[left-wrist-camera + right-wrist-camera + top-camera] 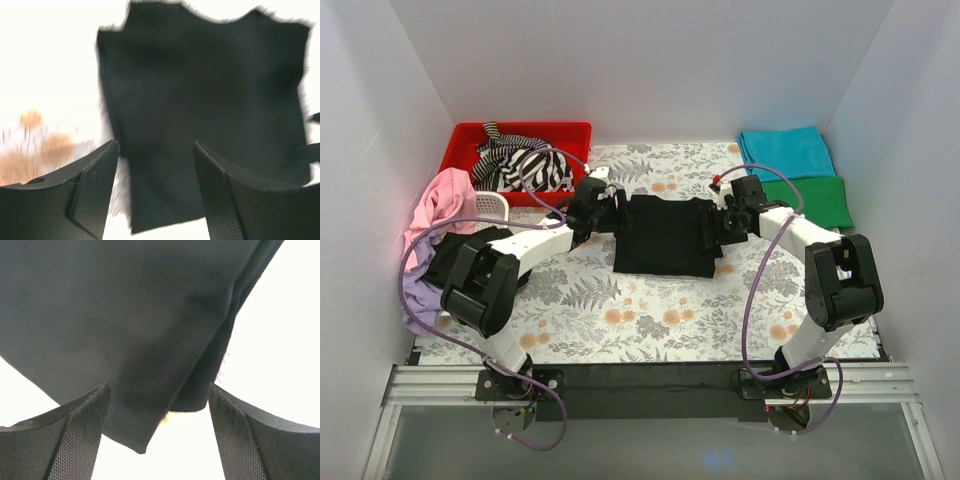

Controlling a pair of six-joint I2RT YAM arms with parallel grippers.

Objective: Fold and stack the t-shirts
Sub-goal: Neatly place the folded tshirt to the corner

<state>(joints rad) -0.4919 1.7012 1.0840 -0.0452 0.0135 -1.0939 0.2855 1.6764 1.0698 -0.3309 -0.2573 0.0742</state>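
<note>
Finds black t-shirt [665,235] at mid-table on floral cover [620,320], seemingly part-folded, layered along its right edge; left gripper [155,150] at the left edge, right gripper [159,390] at the right; both pairs of fingers spread apart, cloth lying between them, nothing pinched. Expects trouble from a shallow close: likely to catch only the top layer and peel the fold open; from a one-sided bite, likely to drag the shirt askew; from too deep a reach, likely to snag the cover beneath.
</note>
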